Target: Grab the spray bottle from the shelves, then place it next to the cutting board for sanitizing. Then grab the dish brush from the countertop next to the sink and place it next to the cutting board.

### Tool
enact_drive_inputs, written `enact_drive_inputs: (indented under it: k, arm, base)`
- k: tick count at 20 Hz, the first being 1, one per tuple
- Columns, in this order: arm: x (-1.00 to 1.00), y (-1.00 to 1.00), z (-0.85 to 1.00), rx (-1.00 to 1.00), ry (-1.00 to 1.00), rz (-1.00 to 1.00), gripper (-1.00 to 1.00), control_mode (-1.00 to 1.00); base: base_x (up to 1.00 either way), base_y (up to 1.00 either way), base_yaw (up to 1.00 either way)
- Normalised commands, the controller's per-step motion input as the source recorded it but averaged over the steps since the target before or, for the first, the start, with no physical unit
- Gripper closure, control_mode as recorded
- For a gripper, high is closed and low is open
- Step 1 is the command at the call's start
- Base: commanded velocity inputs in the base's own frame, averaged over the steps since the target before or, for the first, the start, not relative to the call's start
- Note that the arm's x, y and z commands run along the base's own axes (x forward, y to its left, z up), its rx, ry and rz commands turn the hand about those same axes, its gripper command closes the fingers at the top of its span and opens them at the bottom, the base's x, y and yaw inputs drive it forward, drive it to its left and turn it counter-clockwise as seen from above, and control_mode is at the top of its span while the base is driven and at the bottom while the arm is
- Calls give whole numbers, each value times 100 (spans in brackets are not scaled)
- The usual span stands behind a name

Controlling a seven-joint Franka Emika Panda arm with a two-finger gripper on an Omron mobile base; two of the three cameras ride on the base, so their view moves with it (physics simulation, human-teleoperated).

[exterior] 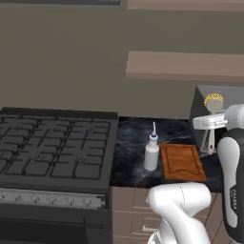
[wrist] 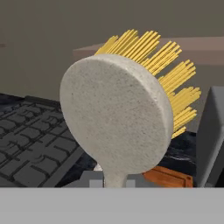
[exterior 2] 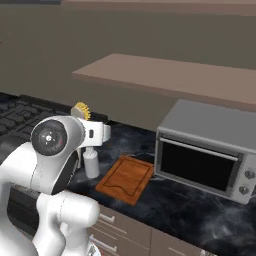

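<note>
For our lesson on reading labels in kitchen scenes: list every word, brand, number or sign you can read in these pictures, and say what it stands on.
No text can be read in any view.
Robot arm: a small dark marking runs along its side, too small and blurred to read.
Microwave: two round knobs, no legible numbers or signs.
Spray bottle: no label visible.
Cutting board, stove and dish brush: no markings visible.

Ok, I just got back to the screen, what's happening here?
The claw is shut on the white-handled dish brush with yellow bristles, holding it head-up above the black marble countertop. The small white spray bottle already stands beside the orange-brown wooden cutting board; the brush is not yet set down.
</note>
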Motion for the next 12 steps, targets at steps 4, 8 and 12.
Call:
enact_drive_inputs:
  k: [4, 8, 12]
  arm:
    - [0, 0, 0, 0, 0, 0, 100, 100]
    - [0, 0, 0, 0, 0, 0, 100, 100]
    - [0, 0, 0, 0, 0, 0, 100, 100]
  base:
    - [-30, -20, -11]
    - [-8, 1, -32]
    - [8, 0, -31]
